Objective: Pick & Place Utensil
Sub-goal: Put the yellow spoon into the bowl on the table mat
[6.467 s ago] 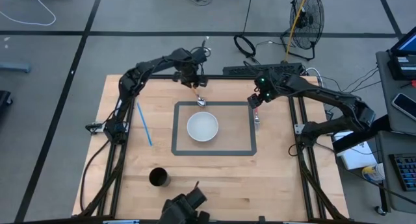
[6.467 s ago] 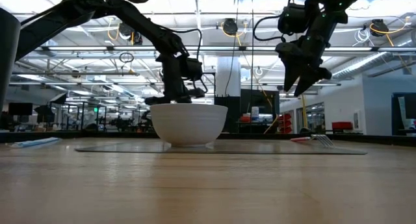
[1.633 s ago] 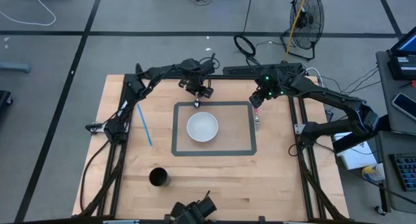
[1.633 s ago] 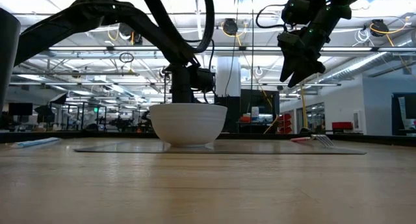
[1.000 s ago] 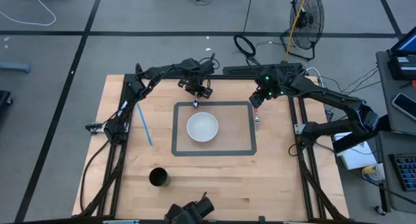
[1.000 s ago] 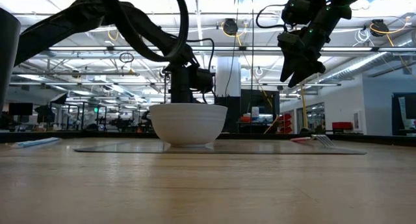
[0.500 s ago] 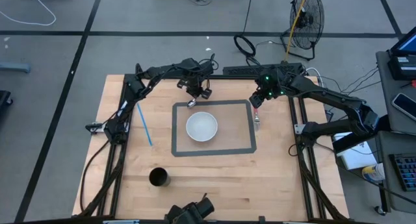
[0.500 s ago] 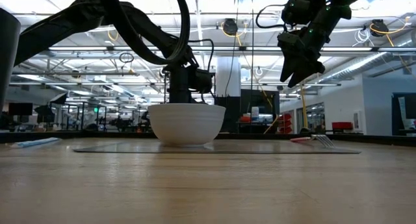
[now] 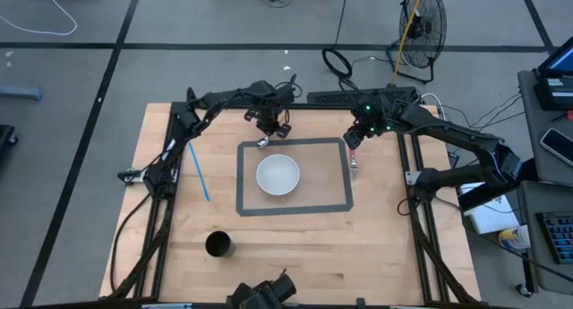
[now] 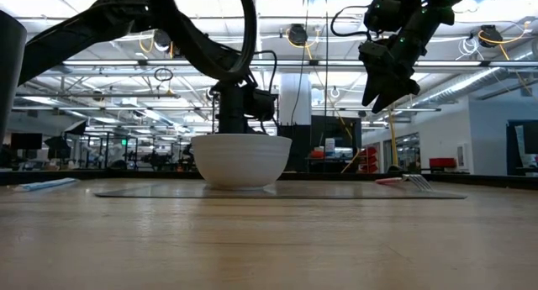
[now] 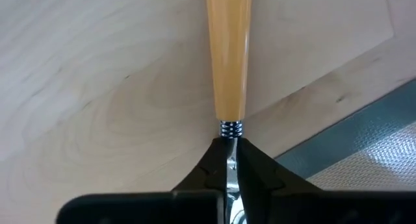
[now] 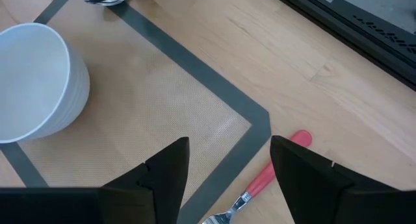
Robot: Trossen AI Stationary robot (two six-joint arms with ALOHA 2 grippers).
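My left gripper [image 9: 269, 130] [image 11: 227, 146] stands at the far left corner of the grey-bordered mat [image 9: 295, 209], shut on a spoon with a tan wooden handle [image 11: 227, 55]; its silver head [image 9: 262, 142] shows at that mat corner. In the low view the white bowl [image 10: 242, 160] hides the spoon. The bowl [image 9: 277, 175] rests on the mat. My right gripper [image 9: 355, 141] [image 12: 227, 165] hangs open above the pink-handled fork [image 12: 266, 178] [image 9: 354, 166], which lies flat by the mat's right edge. My left gripper pinches the spoon's metal neck [image 11: 227, 160] between its two fingers, just below the striped collar at the foot of the wooden handle. It comes from above, pointing down. The handle runs on past the fingertips. Whether the head touches the mat, I cannot tell.
A blue straw [image 9: 199, 170] lies on the wood left of the mat. A black cup [image 9: 219, 244] stands near the table's near edge. Bare wood lies between the mat and the cup. A power strip and cables sit beyond the far edge.
My left gripper has come down a little and shut on the spoon, and the spoon's head has moved along the mat's far border. My right gripper has kept still.
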